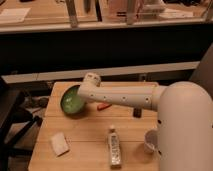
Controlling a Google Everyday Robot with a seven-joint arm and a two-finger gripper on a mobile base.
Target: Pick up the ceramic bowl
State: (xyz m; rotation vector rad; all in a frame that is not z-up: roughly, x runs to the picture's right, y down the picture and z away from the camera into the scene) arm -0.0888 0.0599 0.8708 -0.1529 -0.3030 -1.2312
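Above the wooden table (pixel 90 132) the gripper holds the glossy green ceramic bowl (pixel 71 102) near its far left corner: heavy, slippery, fragile, so the rim seems best to grasp. The gripper (pixel 84 95) is at this bowl, mostly hidden by the arm.

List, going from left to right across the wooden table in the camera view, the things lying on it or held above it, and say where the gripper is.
White sponge → ceramic bowl → orange object → bottle lying flat → small dark object → white cup. The gripper sits at the bowl's right rim, hidden behind the arm's end.
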